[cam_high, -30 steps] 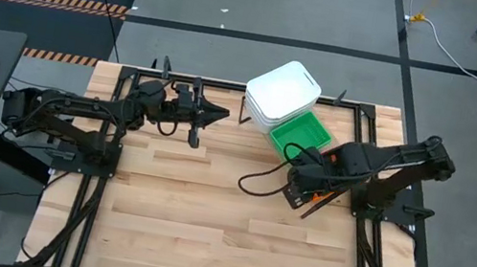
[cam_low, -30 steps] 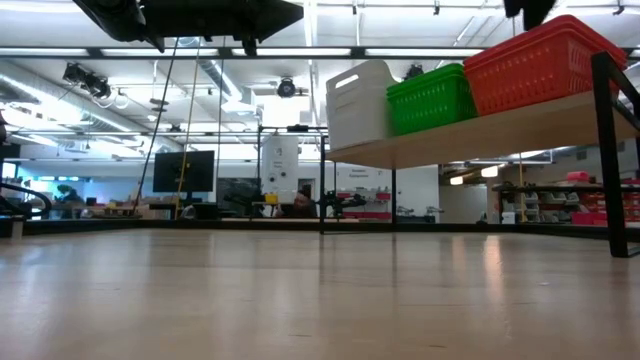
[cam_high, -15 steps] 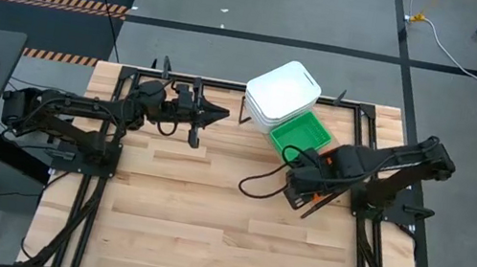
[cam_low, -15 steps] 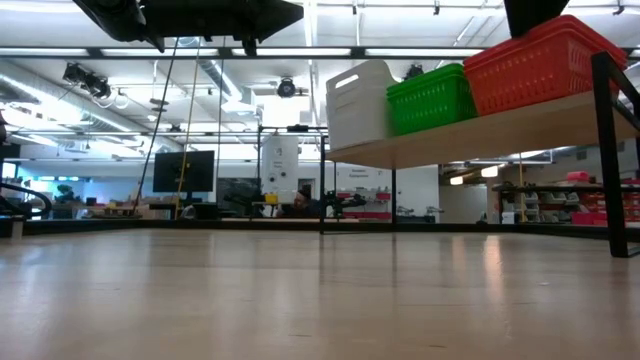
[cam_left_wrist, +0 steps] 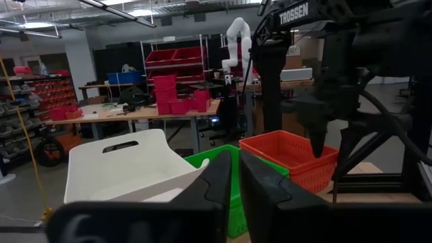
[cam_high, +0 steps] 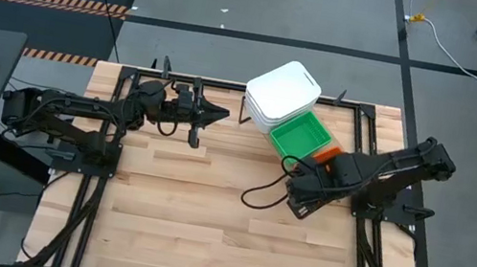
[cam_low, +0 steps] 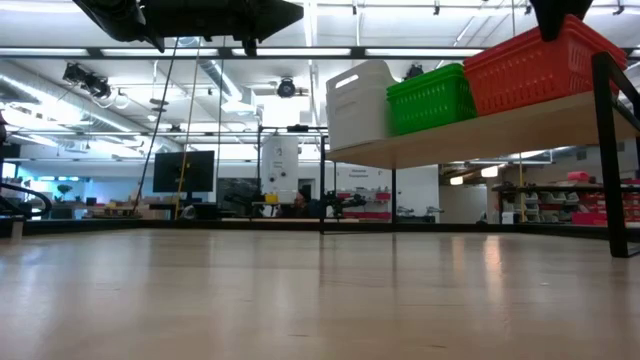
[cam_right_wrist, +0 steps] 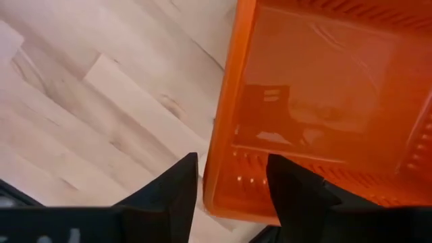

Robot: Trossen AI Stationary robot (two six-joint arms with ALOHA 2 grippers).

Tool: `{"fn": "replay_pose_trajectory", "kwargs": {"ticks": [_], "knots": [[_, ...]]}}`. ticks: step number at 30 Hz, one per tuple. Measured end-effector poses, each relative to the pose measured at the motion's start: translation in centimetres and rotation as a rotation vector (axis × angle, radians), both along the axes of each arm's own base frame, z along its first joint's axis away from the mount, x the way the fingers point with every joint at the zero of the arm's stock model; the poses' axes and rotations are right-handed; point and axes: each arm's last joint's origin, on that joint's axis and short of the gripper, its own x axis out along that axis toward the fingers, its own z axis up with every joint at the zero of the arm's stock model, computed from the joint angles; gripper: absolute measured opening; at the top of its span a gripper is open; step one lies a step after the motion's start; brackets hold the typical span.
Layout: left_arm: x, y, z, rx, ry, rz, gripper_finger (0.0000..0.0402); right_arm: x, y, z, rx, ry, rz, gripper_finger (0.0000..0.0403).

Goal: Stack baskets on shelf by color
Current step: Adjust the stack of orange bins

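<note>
Three basket stacks sit in a row on the slanted shelf (cam_low: pixel 500 125): white (cam_high: pixel 282 92), green (cam_high: pixel 299 134) and orange (cam_high: pixel 327 155). In the low view they show as white (cam_low: pixel 360 100), green (cam_low: pixel 430 98) and orange (cam_low: pixel 540 62). My right gripper (cam_right_wrist: pixel 232 158) is open and points down over the orange basket's (cam_right_wrist: pixel 324 101) outer wall, one finger on each side of the rim. It shows above the basket in the low view (cam_low: pixel 560 10). My left gripper (cam_left_wrist: pixel 235 169) is shut and held in the air at the table's far left (cam_high: pixel 220 114), facing the baskets.
The shelf's black metal frame (cam_low: pixel 605 150) stands on the plank tabletop (cam_high: pixel 196 214). A black cable (cam_high: pixel 257 195) loops from the right arm over the table. The tabletop's middle and near parts are bare wood. Both arm bases stand at the table's sides.
My right gripper has drawn back from over the orange stack toward the table's near edge, so part of the orange basket now shows in the high view. The baskets have stayed in place.
</note>
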Motion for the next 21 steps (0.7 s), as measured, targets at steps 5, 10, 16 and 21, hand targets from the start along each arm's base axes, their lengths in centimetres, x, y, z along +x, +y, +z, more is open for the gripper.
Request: {"fn": "replay_pose_trajectory", "kwargs": {"ticks": [5,10,16,21], "knots": [[0.00,0.00,0.00,0.000,0.000,0.000,0.0030,-0.20,0.55,0.00,0.000,0.000,0.023,0.0166],[0.00,0.00,0.00,0.000,0.000,0.000,0.0034,-0.28,0.79,0.00,0.002,0.000,0.033,0.0139],[0.00,0.00,0.00,0.000,0.000,0.000,0.0038,-0.29,0.79,0.00,0.008,0.003,0.032,0.0111],[0.00,0.01,0.00,0.000,0.000,0.000,0.0032,-0.29,0.80,0.00,0.010,0.003,0.032,0.0102]]}}
